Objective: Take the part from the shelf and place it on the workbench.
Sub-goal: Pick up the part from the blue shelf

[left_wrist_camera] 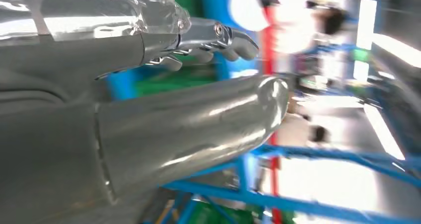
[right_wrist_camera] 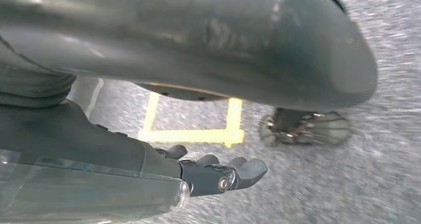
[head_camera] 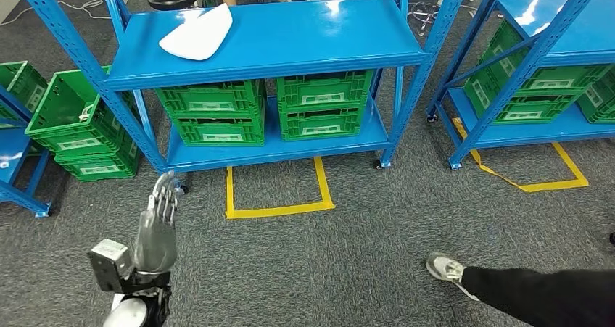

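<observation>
Nearest to us, at the lower left of the head view, our left hand (head_camera: 161, 209) rises on its silver arm above the grey carpet (head_camera: 348, 262), fingers stretched out straight toward the shelf and holding nothing. In the left wrist view the same hand (left_wrist_camera: 198, 60) shows its thumb and fingers (left_wrist_camera: 233, 42) extended and apart, with blurred blue framing beyond them.

Our right hand (right_wrist_camera: 208, 172) appears in the right wrist view, hanging over the carpet; its dark fingers (right_wrist_camera: 248, 168) lie loosely extended with nothing in them, thumb held apart above them. Below it on the floor we see a corner of yellow tape and a person's shoe (right_wrist_camera: 305, 128).

At the lower right of the head view a person's leg (head_camera: 537, 292) in dark trousers and a pale shoe (head_camera: 446, 269) reaches in over the carpet.

Farther on, a yellow tape outline (head_camera: 279, 193) marks a square on the floor just in front of the blue shelf (head_camera: 268, 69). On the shelf's lower level stand green crates (head_camera: 265, 109), stacked in two side-by-side piles. More green crates (head_camera: 76, 124) stand to the left of the shelf, and another blue rack (head_camera: 551, 59) with crates stands to the right, with a second tape outline before it.

Farthest, on the shelf's top level toward its left end, lies the part (head_camera: 197, 33), a flat white piece, well apart from both our hands.
</observation>
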`<state>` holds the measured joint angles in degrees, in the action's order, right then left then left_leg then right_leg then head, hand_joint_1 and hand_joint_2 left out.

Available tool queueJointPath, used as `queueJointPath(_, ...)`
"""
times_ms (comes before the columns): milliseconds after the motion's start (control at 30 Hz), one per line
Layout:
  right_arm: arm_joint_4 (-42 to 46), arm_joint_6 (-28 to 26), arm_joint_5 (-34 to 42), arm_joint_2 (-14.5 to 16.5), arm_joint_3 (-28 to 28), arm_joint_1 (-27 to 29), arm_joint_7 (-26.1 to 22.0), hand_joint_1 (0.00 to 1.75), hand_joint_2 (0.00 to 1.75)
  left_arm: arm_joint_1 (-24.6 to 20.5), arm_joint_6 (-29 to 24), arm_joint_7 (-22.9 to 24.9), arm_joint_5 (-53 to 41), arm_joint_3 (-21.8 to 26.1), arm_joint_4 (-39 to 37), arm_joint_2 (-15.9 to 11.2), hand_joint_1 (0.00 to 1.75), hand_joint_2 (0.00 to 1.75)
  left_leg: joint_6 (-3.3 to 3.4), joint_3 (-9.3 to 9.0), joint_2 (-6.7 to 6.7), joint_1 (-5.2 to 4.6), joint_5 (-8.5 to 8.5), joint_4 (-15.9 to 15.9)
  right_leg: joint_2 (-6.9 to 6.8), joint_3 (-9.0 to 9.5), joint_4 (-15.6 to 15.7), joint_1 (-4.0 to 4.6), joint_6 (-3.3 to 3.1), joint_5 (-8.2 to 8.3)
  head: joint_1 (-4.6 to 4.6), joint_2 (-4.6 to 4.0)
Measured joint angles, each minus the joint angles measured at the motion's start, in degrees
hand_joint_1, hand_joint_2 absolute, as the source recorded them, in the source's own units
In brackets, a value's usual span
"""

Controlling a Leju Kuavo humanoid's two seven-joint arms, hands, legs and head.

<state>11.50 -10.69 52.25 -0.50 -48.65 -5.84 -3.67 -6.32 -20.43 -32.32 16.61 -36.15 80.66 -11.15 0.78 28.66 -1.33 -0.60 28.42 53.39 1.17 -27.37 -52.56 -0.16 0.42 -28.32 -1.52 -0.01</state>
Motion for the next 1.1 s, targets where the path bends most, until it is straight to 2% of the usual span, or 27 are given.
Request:
queueJointPath(200,-0.1,0.3,0.6,-0.8,0.0,-0.1,-0.4,0.00,0.00,-0.1,0.0,1.6,-4.0,0.0,9.5,-0.2,0.00,0.00,0.00,0.00,0.09,0.00,0.00,0.0,0.02,0.00,0.0,0.00,0.00,0.00,-0.04,0.00)
queueJointPath(533,-0.2,0.4,0.8,-1.1,0.0,-0.1,1.7,0.00,0.00,0.1,-1.5,1.9,-5.2,0.2,16.6,-0.9,0.00,0.00,0.01,0.01,0.29,0.00,0.01,0.0,0.07,0.00,0.0,0.00,0.01,0.01,0.03,0.00)
queueJointPath(767,-0.2,0.6,-0.1,-1.3,-0.6,-0.1,1.1,0.00,0.00,3.6,-10.0,1.1,-7.6,1.9,21.1,-2.4,0.00,0.00,0.50,0.01,0.83,-0.26,0.34,0.2,0.35,0.01,0.0,-0.22,0.14,-0.02,0.10,0.01)
queueJointPath(933,-0.2,-0.3,0.6,-2.8,-1.2,-0.1,-2.1,0.00,0.00,5.4,-12.6,1.8,-8.6,2.7,24.6,-3.7,0.00,0.00,1.12,0.15,0.68,-0.49,0.61,0.2,0.37,0.13,-0.1,-0.47,0.88,0.19,0.14,0.01)
queueJointPath(1000,-0.2,-0.5,1.5,-3.5,-1.2,-0.2,-3.1,0.00,0.00,5.3,-12.6,2.1,-7.8,3.1,25.2,-3.9,0.00,0.00,1.88,-0.53,0.53,-0.25,1.08,-0.4,0.11,-0.16,-1.4,-0.47,1.40,0.38,0.10,-0.01)
queueJointPath(1033,-0.2,-0.4,1.7,-3.8,-1.2,-0.2,-3.2,0.00,0.00,5.3,-12.6,2.1,-7.5,3.3,25.5,-4.0,0.00,0.00,2.24,-1.14,0.57,-0.09,1.40,-0.7,-0.13,-1.01,-3.1,-0.43,1.60,-0.07,-0.04,-0.01)
queueJointPath(1100,-0.2,-0.2,1.7,-4.0,-1.3,-0.3,-2.8,0.00,0.00,5.3,-12.6,2.0,-7.5,3.8,26.1,-4.2,0.00,0.00,2.57,-2.24,0.83,0.11,1.98,-1.0,-0.59,-4.82,-9.3,-0.41,1.86,-2.52,-0.51,0.00)
